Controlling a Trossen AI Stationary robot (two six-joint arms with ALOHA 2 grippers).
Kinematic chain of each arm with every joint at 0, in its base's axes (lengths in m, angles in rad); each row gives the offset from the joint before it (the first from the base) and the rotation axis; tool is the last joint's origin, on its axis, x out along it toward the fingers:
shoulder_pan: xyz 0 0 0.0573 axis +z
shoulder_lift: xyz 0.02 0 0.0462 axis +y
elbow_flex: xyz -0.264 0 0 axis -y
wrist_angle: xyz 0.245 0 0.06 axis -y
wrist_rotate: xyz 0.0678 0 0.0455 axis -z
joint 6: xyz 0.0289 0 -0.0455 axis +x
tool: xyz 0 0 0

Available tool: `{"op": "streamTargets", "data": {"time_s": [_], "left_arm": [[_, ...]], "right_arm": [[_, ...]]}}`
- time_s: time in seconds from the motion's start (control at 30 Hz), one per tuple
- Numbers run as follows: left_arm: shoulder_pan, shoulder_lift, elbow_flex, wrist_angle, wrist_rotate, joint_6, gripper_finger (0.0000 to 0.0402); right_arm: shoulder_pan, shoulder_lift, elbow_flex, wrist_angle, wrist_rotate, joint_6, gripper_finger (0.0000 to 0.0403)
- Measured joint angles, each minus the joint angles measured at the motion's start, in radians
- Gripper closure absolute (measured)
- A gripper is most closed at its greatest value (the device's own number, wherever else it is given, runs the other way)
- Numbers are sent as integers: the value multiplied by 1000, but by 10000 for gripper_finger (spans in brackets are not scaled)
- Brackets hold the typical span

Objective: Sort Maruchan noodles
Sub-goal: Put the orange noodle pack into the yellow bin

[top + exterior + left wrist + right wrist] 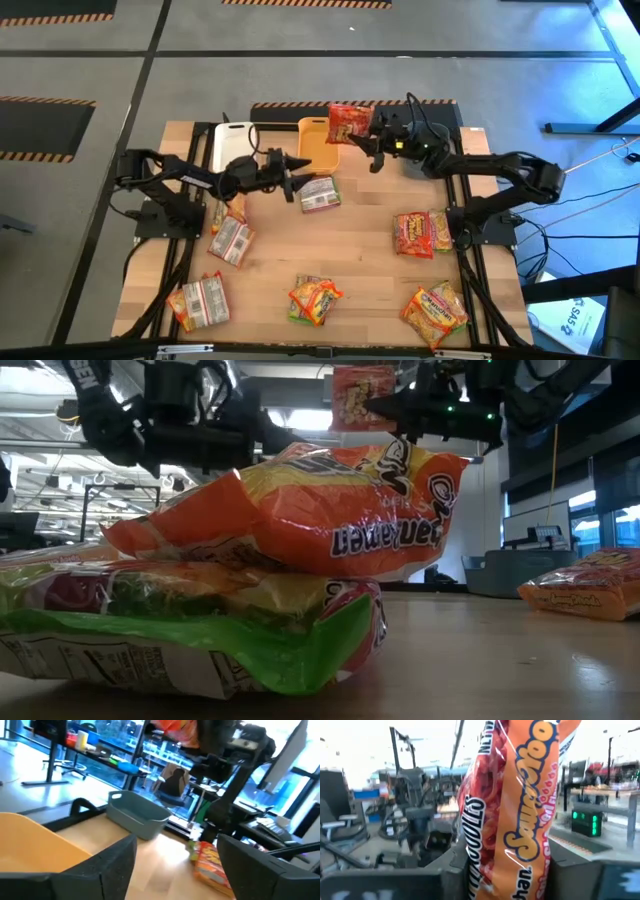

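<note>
Your right gripper [368,128] is clamped on a red packet [349,122], holding it in the air over the table's far edge, just beside the orange bin [318,143]. The hold looks like a pinch on one end, so the crinkly plastic may slip if you swing fast, and the packet could drop outside the bin or off the back of the table. In the right wrist view the packet [520,805] hangs lengthwise out of the jaws, long axis running straight away from the gripper, printed front toward the camera. From above its long axis lies roughly along the table's far edge, free end pointing toward the left arm.

Your left gripper [298,186] stands wide open with nothing between the fingers, just beside a silver-backed packet [320,193] lying near the bins, its long side roughly across the table. Both grippers are close together by the bins, so you risk a knock between the arms if they move at once. Other packets lie scattered nearer the front edge, two stacked [290,510]
</note>
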Motion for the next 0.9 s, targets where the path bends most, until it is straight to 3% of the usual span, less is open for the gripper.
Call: {"op": "streamTargets", "data": {"time_s": [0.2,0.37,0.5,0.6,0.7,0.9], "left_arm": [[10,0,59,2,30,119,125],[62,-43,113,-4,122,125,126],[136,-121,144,-155,175,125,126],[184,-165,187,-280,211,127,126],[209,-160,228,-358,310,127,126],[205,-133,263,-382,390,127,127]], "right_arm": [[1,104,0,192,-52,77,287],[21,151,0,194,-72,97,287],[39,155,0,137,-139,68,286],[60,156,0,122,-126,49,286],[88,156,-1,118,-75,17,286],[99,153,-2,113,-71,3,286]]}}
